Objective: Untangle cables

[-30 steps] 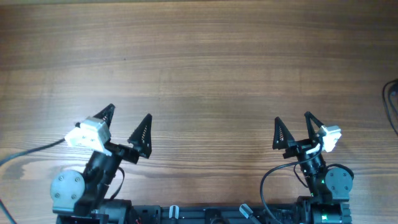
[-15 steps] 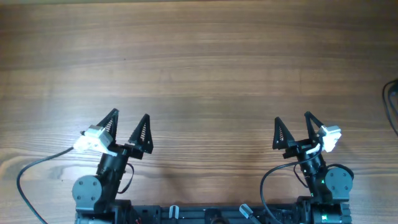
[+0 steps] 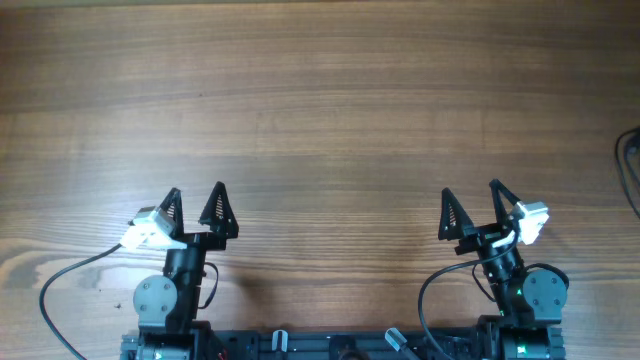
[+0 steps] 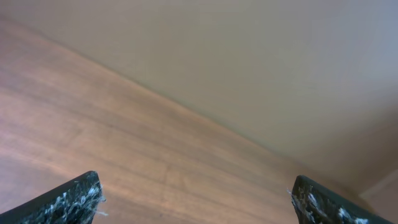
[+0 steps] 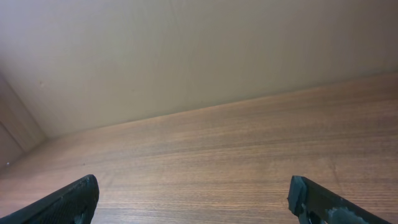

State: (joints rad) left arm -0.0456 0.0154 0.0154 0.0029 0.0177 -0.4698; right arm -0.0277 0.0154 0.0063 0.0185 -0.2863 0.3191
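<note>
A wood-grain table (image 3: 330,90) is seen from overhead, with both arms set along the lower edge of the frame. The left gripper (image 3: 195,189) is placed at the lower left, its two dark triangular fingers (image 3: 216,208) spread apart with bare wood showing between them; nothing is held. The right gripper (image 3: 470,187) is placed at the lower right, likewise parted and empty, its tips set about as wide as the left pair. A white block (image 3: 150,228) is mounted on the left wrist, and a second block (image 3: 531,218) on the right wrist; any lettering on them is too small to be read. A small green light (image 3: 519,292) is lit on the right arm near its base. Besides the cables at both wrists, a thin dark curve is shown at the far right edge at mid-height, mostly cut off by the frame and well apart from both grippers; its plug ends cannot be made out. In the left wrist view, two scuffed black tips are seen in the lower corners, with table and a beige wall (image 4: 261,56) beyond. In the right wrist view the same layout is shown, and the cables are not caught in either.
</note>
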